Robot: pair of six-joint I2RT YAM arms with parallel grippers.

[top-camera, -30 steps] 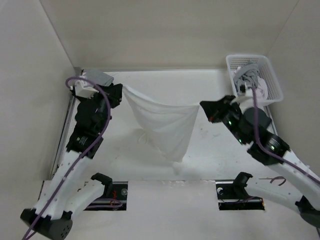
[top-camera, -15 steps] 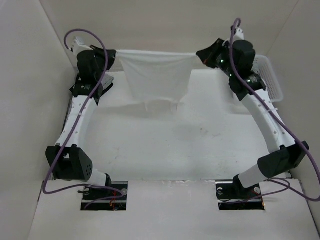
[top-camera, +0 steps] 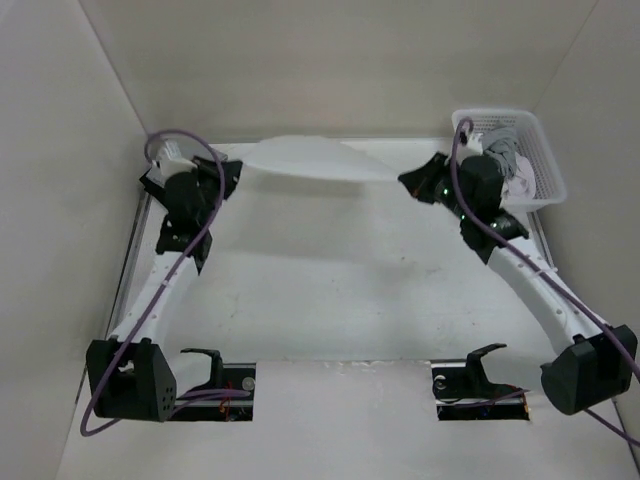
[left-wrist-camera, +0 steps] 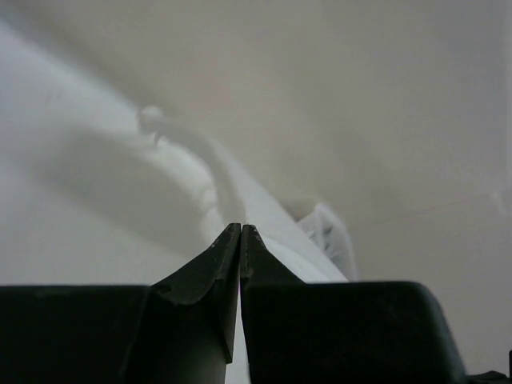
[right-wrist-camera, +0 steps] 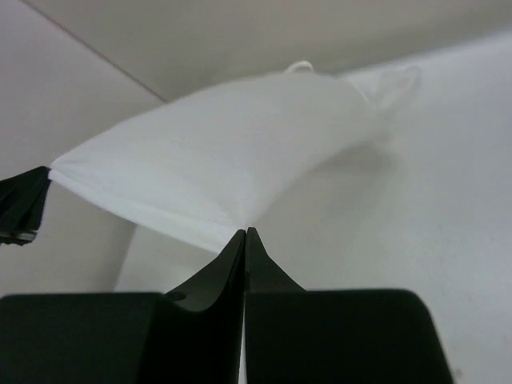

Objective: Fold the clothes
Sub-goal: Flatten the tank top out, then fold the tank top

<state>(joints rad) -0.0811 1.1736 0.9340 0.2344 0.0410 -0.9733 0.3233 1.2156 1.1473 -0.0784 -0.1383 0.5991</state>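
The clothes [top-camera: 310, 160] are a thin white garment stretched in the air between my two grippers above the far part of the table, billowing almost flat. My left gripper [top-camera: 237, 172] is shut on its left corner. My right gripper [top-camera: 403, 180] is shut on its right corner. In the right wrist view the clothes [right-wrist-camera: 224, 152] fan out from my pinched fingertips [right-wrist-camera: 246, 232] toward the other gripper at the left edge. In the left wrist view the clothes [left-wrist-camera: 240, 200] run away from the closed gripper [left-wrist-camera: 241, 228] as a blurred white band.
A white plastic basket [top-camera: 540, 150] with grey and white cloth inside stands at the far right corner, close behind my right arm. Cream walls enclose the table on the left, back and right. Both arm bases sit at the near edge.
Both arms have come down and slightly nearer from their high, far reach. The garment, which hung down as a sheet half a second ago, now floats nearly flat between the grippers.
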